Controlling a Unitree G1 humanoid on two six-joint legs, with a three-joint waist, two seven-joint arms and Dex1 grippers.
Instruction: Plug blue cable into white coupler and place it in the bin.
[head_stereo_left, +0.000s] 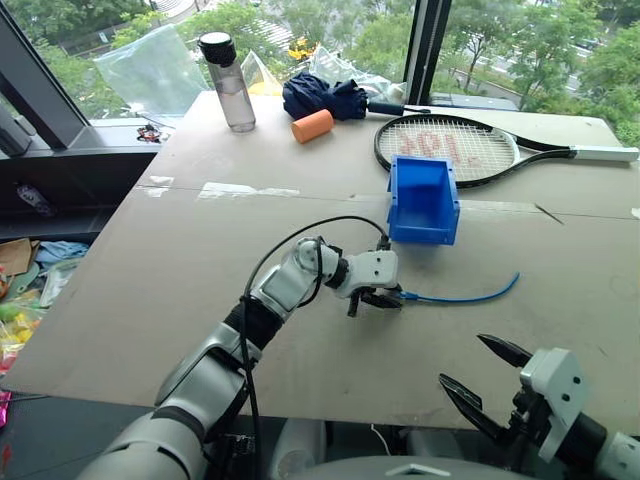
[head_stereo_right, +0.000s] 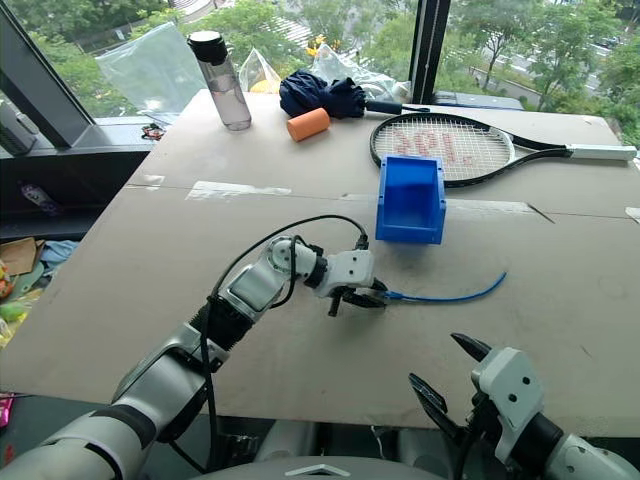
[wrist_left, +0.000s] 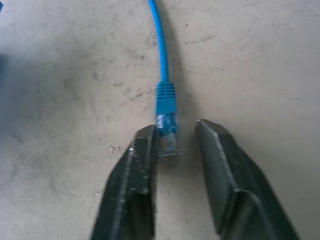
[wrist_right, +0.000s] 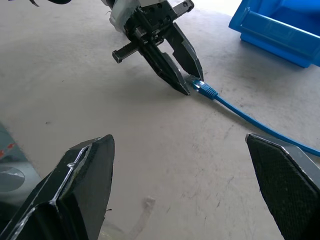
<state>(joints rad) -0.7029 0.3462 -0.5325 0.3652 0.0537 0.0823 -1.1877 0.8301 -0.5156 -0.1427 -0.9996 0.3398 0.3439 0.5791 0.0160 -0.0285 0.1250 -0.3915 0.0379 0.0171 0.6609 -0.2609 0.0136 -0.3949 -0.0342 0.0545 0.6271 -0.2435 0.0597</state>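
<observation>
Here, on a brown tabletop (head_stereo_left: 150, 290), the left gripper (wrist_left: 175, 150) brackets the clear plug of the blue cable (head_stereo_left: 465, 296); its two black fingers (wrist_left: 135, 165) stand slightly apart, one touching the plug, a gap left on the other side, so no firm clamp is visible; the cable trails away toward three o'clock, lying flat on the table; the bin (head_stereo_left: 423, 200) sits upright just beyond, at about one o'clock from the plug; the right gripper (head_stereo_left: 490, 375) hovers near the table's front edge, fingers spread wide, holding nothing; a tennis racket (head_stereo_left: 450, 148) lies behind the bin
</observation>
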